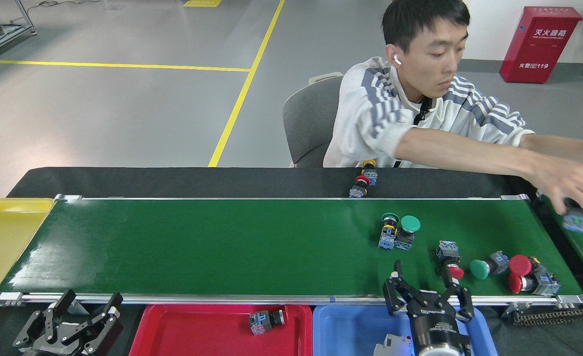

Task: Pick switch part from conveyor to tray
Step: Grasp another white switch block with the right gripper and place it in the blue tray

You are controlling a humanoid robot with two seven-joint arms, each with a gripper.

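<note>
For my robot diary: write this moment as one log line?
right hand: open, over belt edge | nearest: red-capped switch | left hand: open, idle | red tray: one part

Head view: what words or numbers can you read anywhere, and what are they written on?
"119" on the red cabinet, after two white characters too small to read.
A row of white characters across the cabinet's top: "灭火器箱".
White letters on the right gripper: too small to read.
White letters on the left gripper: too small to read.
Switch parts, trays and conveyor: no readable text.
</note>
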